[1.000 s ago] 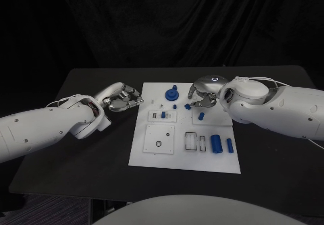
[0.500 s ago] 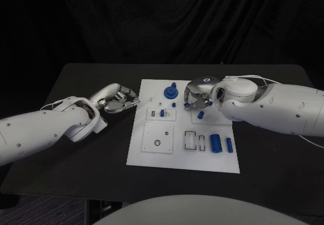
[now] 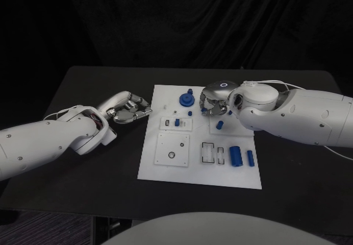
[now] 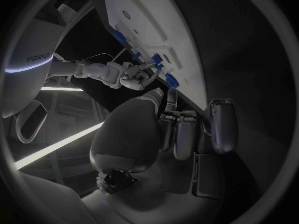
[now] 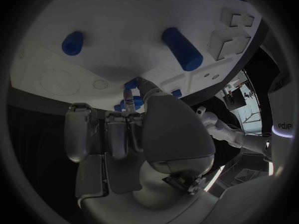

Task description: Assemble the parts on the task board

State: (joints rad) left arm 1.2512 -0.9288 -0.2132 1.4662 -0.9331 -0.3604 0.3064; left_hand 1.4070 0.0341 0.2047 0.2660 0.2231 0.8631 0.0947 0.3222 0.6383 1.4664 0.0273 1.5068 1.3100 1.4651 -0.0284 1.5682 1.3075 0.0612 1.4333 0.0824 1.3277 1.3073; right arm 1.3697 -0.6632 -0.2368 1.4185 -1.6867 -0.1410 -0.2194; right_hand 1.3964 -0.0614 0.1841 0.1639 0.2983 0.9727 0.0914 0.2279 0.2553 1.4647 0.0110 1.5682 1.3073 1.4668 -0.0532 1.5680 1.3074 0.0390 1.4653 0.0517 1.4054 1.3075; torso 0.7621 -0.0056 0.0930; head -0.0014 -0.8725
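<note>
Change: right hand [image 3: 215, 100] had edged further over the task board [image 3: 184, 173], against the earlier head view; left hand [image 3: 126, 109] barely shifted.
Right hand: it pinched a small blue part [image 5: 130, 84] just above the board's far end.
Left hand: clenched on nothing, over the desk [image 3: 88, 173] beside the board.
Advice: lower straight and seat the part before letting go.

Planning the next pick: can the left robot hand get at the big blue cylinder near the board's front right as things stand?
Probably not easily. The left robot hand sits off the task board on its left, while the big blue cylinder lies across it, on the near side of the right arm.
</note>
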